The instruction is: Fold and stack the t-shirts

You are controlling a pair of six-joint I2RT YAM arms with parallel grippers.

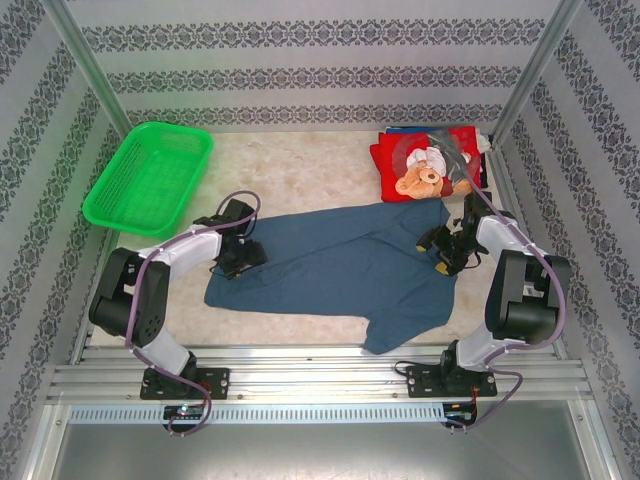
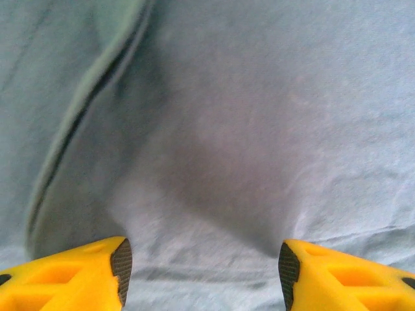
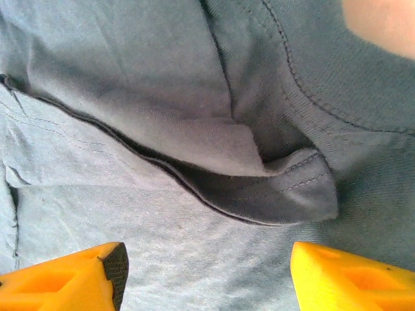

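Flowery walls stand round a pale table [image 1: 300,170] where two arms work. Look at the left claw [image 1: 238,256] first. Its yellow fingers [image 2: 71,278] are wide apart and hold nothing. They are low over blue cloth, I think so they can pinch it. The right claw [image 1: 447,250] is open and empty too, just over a little turned-over flap [image 3: 292,191] with stitching.

Both claws are over the blue t-shirt [image 1: 340,262], one at its left end and one at its right end, likely so they can lift both ends together. That shirt lies in the middle of the picture, its far side already folded over.

At the upper right lies the red t-shirt [image 1: 425,160] with a teddy bear, folded. That looks like where the pile goes. A green basket [image 1: 150,180] sits at the upper left, out of the way.
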